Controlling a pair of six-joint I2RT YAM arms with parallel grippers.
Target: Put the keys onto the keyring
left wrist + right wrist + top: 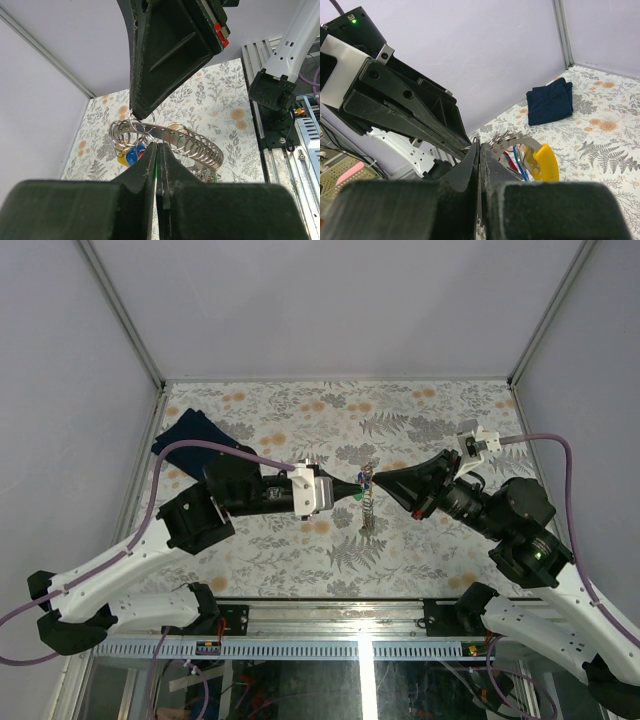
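From above, the keys (362, 480) and keyring (368, 508) are too small to tell apart. In the left wrist view the left tool (157, 146) hides most of the keys' coloured tags.

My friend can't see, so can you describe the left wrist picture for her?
The shut left gripper from below and right gripper from above meet at a silvery keyring carrying colourful keys, over a flowery table.

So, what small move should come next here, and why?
Probably opening the left claw to let go while the right claw holds firm: both are shut, tips meeting at the silvery metal keyring, and the small keys with yellow, blue and red plastic tags hang just below.
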